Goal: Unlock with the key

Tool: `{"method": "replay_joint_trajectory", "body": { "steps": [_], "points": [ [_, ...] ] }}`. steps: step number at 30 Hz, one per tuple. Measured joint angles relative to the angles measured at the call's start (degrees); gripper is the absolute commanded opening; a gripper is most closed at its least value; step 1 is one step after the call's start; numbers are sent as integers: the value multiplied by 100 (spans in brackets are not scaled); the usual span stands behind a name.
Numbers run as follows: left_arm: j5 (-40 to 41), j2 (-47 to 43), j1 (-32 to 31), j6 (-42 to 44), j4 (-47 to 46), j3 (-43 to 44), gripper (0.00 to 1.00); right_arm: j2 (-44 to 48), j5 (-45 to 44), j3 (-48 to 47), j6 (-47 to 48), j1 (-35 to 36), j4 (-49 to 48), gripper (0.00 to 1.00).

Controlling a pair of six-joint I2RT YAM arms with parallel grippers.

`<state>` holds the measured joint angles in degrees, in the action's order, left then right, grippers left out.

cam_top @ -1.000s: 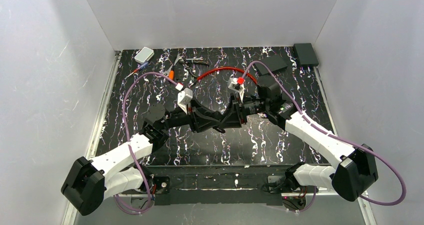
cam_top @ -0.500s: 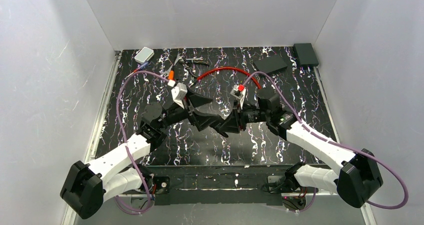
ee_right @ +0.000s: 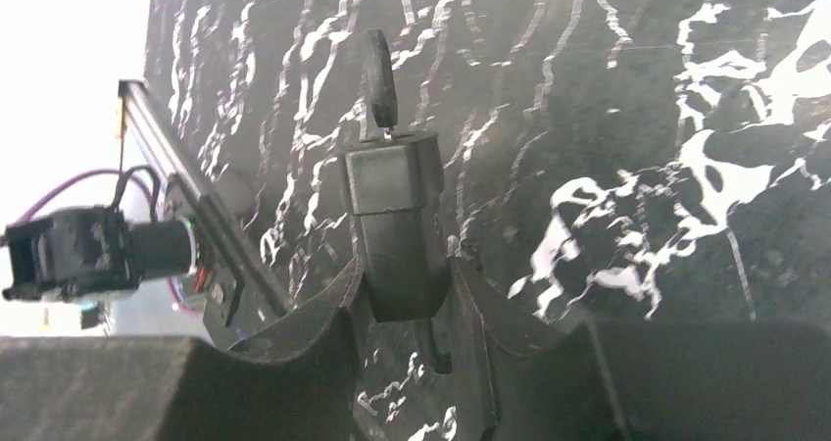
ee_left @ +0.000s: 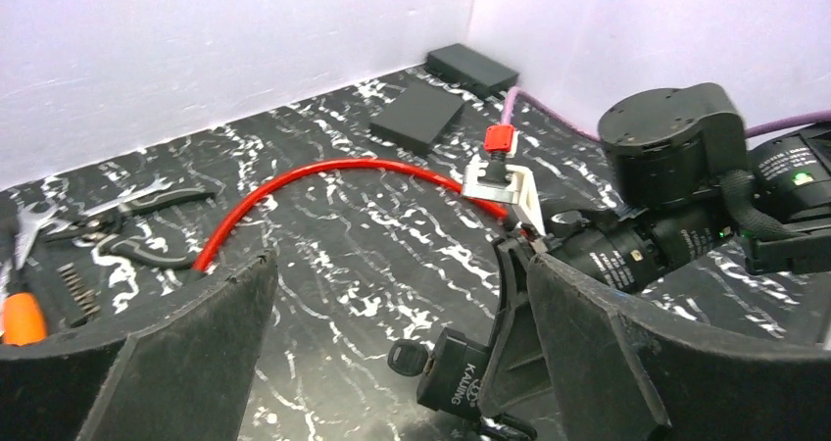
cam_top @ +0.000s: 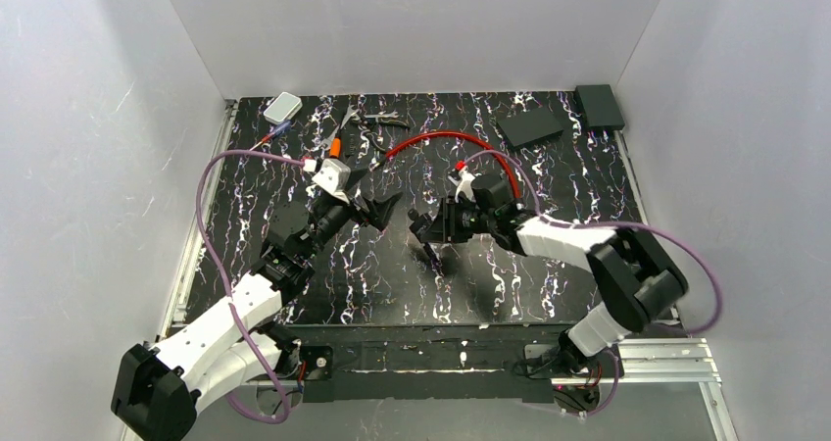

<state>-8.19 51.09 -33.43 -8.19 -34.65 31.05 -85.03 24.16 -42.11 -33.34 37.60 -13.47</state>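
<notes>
The right gripper (ee_right: 397,284) pinches the black padlock (ee_right: 392,216) above the middle of the table (cam_top: 608,167), the key (ee_right: 379,78) seated in its end; the left gripper (ee_left: 397,274) stands spread and empty facing it; best close squarely on the key's head, then twist without tilting the body.

Overhead plus close wrists, padlock (ee_left: 453,380) shared

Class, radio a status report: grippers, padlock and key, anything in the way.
Left gripper open, apart from padlock. Right gripper shut on padlock, key inserted. Nothing seen in the way.
</notes>
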Motion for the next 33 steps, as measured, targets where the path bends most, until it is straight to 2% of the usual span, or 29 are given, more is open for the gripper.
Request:
{"method": "replay_joint_trajectory", "body": {
  "steps": [10,15,16,18,20,23,26,33],
  "points": [
    [227,61,0,442,308,0,95,-2164,472,-986,-1233,-649,-1408,1],
    [227,114,0,498,328,0,92,-3056,675,-1886,-1408,-874,-1530,1],
    [227,116,0,509,332,0,92,-3185,684,-2046,-1403,-901,-1480,4],
    [227,118,0,525,348,0,92,-3381,686,-2306,-1362,-964,-1329,14],
    [225,127,0,527,350,0,92,-3515,682,-2476,-1298,-1016,-1158,30],
    [225,144,0,542,352,0,92,-3628,761,-2614,-1276,-1130,-997,58],
    [227,175,0,549,354,0,92,-3633,796,-2706,-1235,-1233,-837,79],
    [229,212,0,562,369,0,92,-3499,625,-3060,-741,-1475,-199,97]
  ]
}}
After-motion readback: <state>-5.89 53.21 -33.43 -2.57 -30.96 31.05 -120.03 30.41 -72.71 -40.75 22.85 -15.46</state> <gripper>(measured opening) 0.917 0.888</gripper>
